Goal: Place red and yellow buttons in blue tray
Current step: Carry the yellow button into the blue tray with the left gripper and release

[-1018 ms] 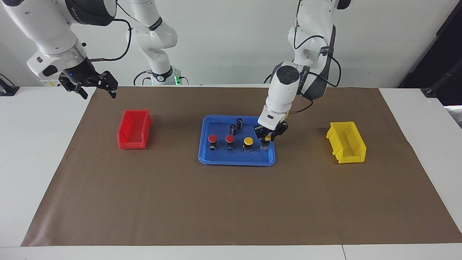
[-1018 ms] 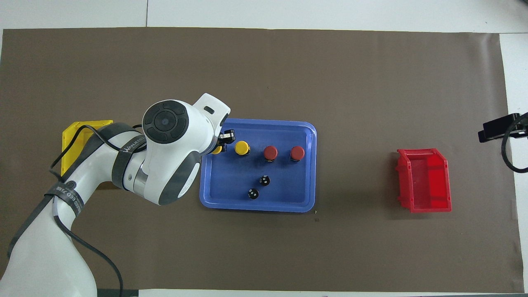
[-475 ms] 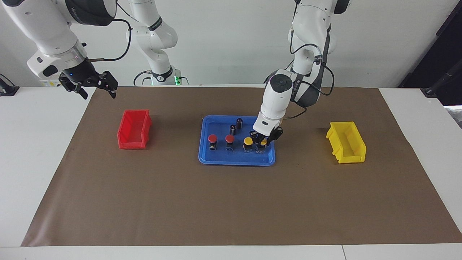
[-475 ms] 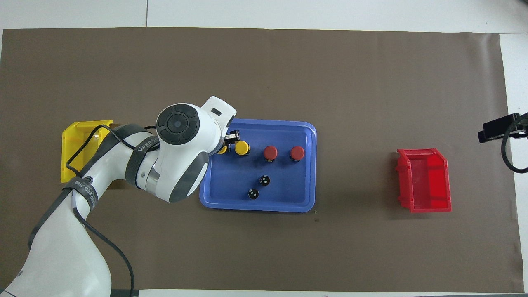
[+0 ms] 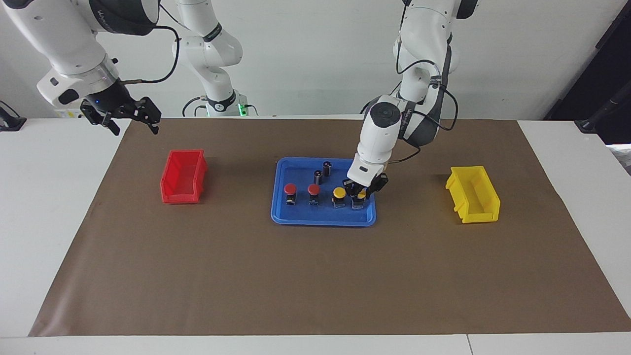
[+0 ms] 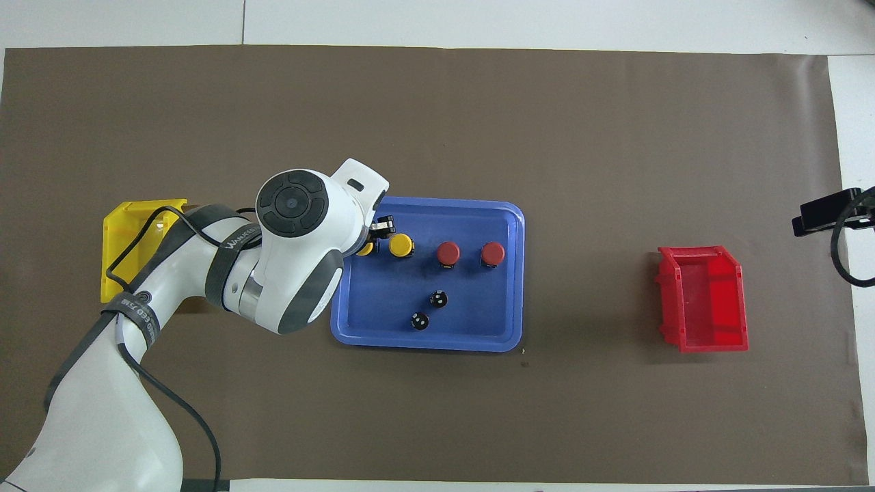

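Brown paper covers most of a white surface [image 5: 49, 207], and on it sit three containers in a row: a small red bin [image 5: 183, 176] toward the right arm's end, a blue tray [image 5: 296, 219] in the middle, and a small yellow bin [image 5: 473, 194] toward the left arm's end.

Inside the blue tray, a row of push buttons stands along the edge farther from the robots: two red buttons [image 5: 290, 189] side by side, then a yellow button [image 5: 338, 192], then a second yellow button [image 5: 361, 195] at the end nearest the yellow bin. Two dark capless cylinders [image 5: 327, 167] stand in the tray nearer to the robots.

The left gripper [image 5: 361, 193] is down in the tray, its fingers pinched on that second yellow button, whose base looks to be resting on the tray floor or just above it. In the overhead view the arm hides most of this button; only a sliver of yellow shows. The right gripper [image 5: 129, 114] waits in the air with its fingers spread, holding nothing, over the edge of the paper near the red bin.

My reading is that the last placement is in hand: three buttons already stand free in the tray and the fourth is being set down. The next move calls for spreading the fingers without tipping the button, then lifting straight up so the neighbouring yellow button just beside it is not knocked.
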Robot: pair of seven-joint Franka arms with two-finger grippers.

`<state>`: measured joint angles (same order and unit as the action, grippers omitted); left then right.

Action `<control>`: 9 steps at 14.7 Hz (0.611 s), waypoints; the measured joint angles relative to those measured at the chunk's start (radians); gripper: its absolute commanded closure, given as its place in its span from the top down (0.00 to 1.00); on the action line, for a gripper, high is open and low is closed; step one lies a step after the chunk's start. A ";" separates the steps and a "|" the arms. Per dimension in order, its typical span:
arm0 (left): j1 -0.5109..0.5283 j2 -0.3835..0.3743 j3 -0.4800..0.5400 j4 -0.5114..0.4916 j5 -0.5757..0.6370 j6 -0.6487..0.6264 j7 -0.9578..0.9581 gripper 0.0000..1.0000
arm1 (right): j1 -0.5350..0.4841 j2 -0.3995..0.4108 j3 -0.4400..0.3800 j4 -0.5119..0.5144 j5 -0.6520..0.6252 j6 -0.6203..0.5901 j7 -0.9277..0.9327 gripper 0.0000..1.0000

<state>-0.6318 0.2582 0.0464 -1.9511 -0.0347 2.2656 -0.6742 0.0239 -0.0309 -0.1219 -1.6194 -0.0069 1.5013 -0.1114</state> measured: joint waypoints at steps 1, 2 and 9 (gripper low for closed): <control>0.000 0.000 0.000 0.000 0.000 -0.001 0.001 0.25 | 0.000 0.000 0.000 0.000 0.000 0.000 0.000 1.00; 0.000 0.000 0.001 0.000 0.000 -0.001 0.001 0.45 | 0.000 0.000 0.000 0.000 0.000 0.000 0.000 1.00; 0.000 0.000 0.006 0.003 0.000 -0.006 0.003 0.77 | 0.000 0.000 0.000 0.000 0.000 0.000 0.000 1.00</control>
<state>-0.6318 0.2582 0.0528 -1.9481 -0.0346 2.2598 -0.6712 0.0239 -0.0309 -0.1219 -1.6195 -0.0069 1.5013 -0.1114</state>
